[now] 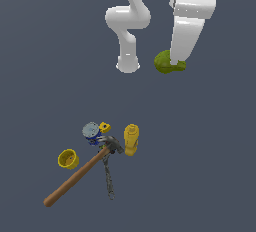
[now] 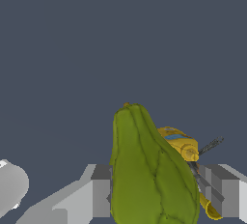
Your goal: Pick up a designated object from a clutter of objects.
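Dark grey floor lies beneath the gripper [image 2: 154, 194], whose fingers clamp the green lump [image 2: 149, 170], well apart from the hammer [image 1: 80, 173]

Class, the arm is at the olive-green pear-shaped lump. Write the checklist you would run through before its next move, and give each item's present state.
1. Right target: the olive-green lumpy pear-shaped object sits between the gripper fingers, not a yellow item. Ok.
2. Fingers on both sides: a grey finger shows on each flank of the lump in the wrist view. Ok.
3. Firm contact: whether the pads press the lump is not clear. Cannot tell.
4. Lump lifted or resting: no view settles it. Cannot tell.
5. Clutter apart: in the exterior view the wooden-handled hammer, yellow cup, yellow bottle and blue can with grey top lie well away from the lump. Ok.
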{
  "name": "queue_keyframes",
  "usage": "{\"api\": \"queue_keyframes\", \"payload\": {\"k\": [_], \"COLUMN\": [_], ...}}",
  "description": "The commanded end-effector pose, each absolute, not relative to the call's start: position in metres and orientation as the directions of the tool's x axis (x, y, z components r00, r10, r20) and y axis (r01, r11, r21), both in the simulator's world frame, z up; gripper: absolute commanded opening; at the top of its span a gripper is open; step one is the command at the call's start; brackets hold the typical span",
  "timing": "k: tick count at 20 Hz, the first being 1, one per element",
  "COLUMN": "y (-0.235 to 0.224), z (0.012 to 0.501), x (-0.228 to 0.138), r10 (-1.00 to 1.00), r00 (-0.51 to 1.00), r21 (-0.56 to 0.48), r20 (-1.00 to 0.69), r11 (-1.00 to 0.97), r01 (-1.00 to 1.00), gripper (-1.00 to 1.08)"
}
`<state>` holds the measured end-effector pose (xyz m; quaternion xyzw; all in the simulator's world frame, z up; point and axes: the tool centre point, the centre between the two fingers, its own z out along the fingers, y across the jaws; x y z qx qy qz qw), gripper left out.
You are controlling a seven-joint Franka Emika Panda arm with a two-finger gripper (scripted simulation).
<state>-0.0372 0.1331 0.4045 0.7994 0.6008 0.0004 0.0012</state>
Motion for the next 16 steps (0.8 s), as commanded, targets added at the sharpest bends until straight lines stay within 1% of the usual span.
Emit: {"api": "queue_keyframes", "payload": {"k": [1, 8, 16], "y": [0.141, 0.154, 0.156], "z": [0.418, 0.439, 0.441], "x": [-0.036, -0.032, -0.031], "r10": [0.96, 0.96, 0.96], "r00": [0.279, 0.28, 0.28], "r21": [0.002, 0.0, 0.0], "r20": [0.0, 0.0, 0.0], "r11": [-0.279, -0.28, -0.28], "r01": [0.96, 0.96, 0.96], "gripper": [-1.0, -1.0, -1.0]}}
